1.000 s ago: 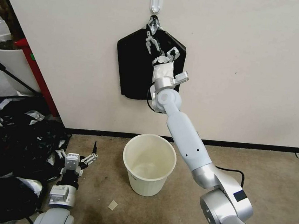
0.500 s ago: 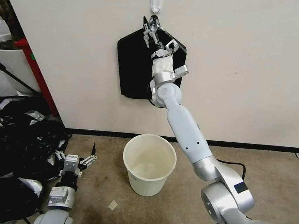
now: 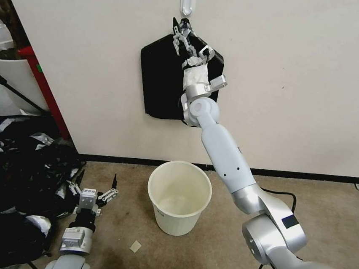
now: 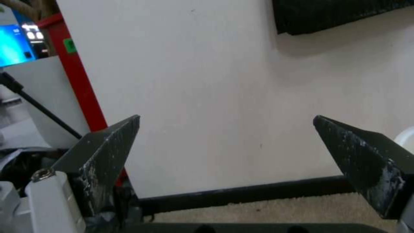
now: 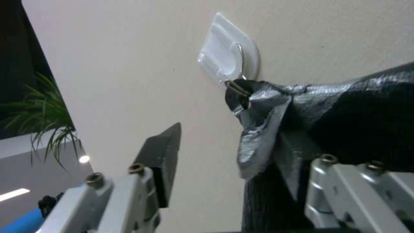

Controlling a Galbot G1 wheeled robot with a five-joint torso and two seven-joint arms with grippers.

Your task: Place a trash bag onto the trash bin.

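Note:
The cream-white trash bin [image 3: 175, 223] stands upright on the carpet by the wall, with nothing inside. Trash bags are in view on the wall. A flat black stack [image 3: 161, 82] hangs on the wall from a white hook [image 3: 187, 4] by its silver-taped top [image 5: 258, 129]. My right gripper [image 3: 182, 31] is raised to that taped top and is open, with one finger [image 5: 161, 155] beside the tape and the other in front of the black stack [image 5: 366, 113]. My left gripper [image 3: 94, 186] is open low over the floor, left of the bin, and holds nothing [image 4: 227, 118].
A big heap of black plastic flecked with silver [image 3: 15, 169] covers the floor at the left. Behind it stand a red post [image 3: 44, 83] and a white planter [image 3: 4, 67]. A paper scrap [image 3: 135, 245] lies in front of the bin.
My right gripper has risen from the stack's upper face to the taped top just under the hook. The left arm has barely shifted.

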